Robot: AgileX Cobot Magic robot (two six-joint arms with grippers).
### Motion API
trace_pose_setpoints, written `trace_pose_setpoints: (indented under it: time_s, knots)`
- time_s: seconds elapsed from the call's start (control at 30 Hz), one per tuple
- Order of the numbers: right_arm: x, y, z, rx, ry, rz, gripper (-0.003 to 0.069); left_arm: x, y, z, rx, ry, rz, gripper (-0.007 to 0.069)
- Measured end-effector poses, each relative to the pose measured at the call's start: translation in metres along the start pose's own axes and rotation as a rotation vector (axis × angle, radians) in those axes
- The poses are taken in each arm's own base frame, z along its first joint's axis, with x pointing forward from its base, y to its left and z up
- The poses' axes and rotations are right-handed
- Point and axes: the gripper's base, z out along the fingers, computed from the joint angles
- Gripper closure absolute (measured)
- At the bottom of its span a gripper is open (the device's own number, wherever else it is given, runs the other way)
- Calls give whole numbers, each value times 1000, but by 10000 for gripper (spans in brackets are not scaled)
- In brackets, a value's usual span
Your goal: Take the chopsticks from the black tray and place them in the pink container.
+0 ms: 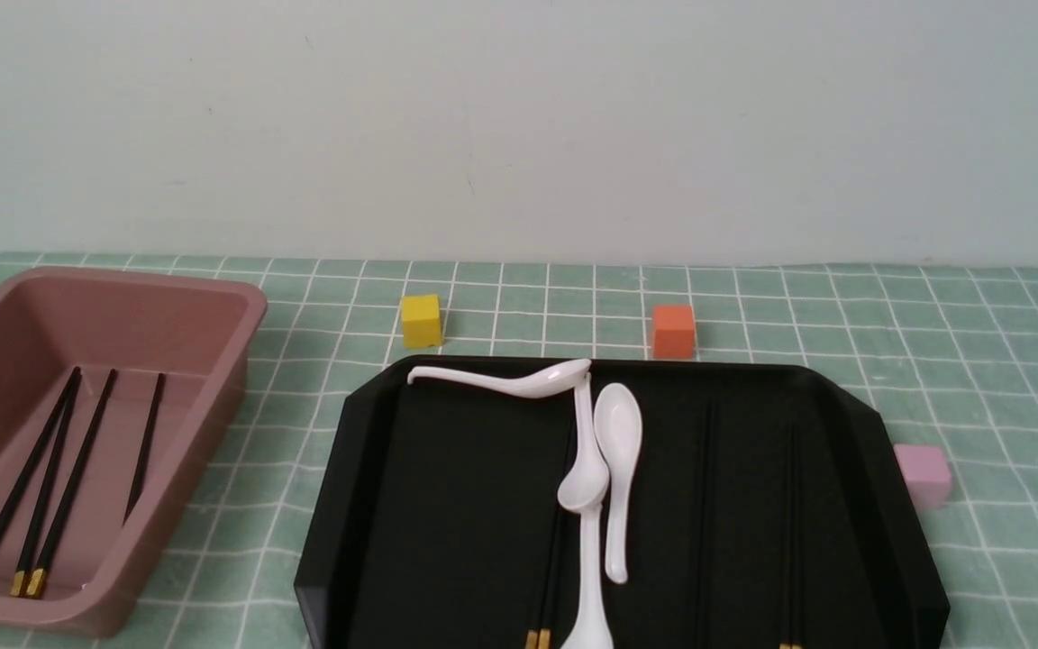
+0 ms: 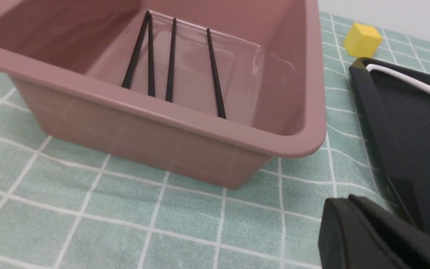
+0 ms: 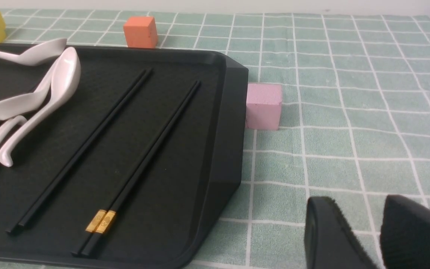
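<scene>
Here the tray (image 1: 447, 505) serves as landmark and items run near to far. Nearest, beyond the tray's right rim, the right gripper (image 3: 381, 231) hangs over the cloth (image 3: 349, 142), its two pads slightly apart with nothing between them. Off the tray's left front corner, only one dark edge of the left gripper (image 2: 371, 235) shows; its jaws are all but closed, and nothing is seen in it.

On the tray's right half lie black chopsticks (image 3: 144, 160): one pair side by side with gold caps toward the near rim, and a second pair just left of it, roughly parallel. A further pair (image 1: 544, 586) lies near the tray's centre, partly under the spoons, gold caps at the near edge.

Four white spoons (image 1: 618, 469) lie at the tray's centre and along its far rim, some overlapping.

Left of the tray, apart from it, stands the bin (image 1: 213, 361), holding four chopsticks (image 1: 68, 469) with gold ends nearest.

A pink cube (image 1: 923, 474) sits just beside the tray's right rim. Past the far rim stand a yellow cube (image 1: 421, 321) and an orange cube (image 1: 673, 331).
</scene>
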Motion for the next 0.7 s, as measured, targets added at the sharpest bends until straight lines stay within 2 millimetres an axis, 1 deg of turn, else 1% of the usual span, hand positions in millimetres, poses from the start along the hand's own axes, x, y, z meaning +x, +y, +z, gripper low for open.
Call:
trace_pose_setpoints:
  time_s: [0.7]
  knots:
    - [0,0,0,0,0,0,419,0,-1,0,22,7,6,598]
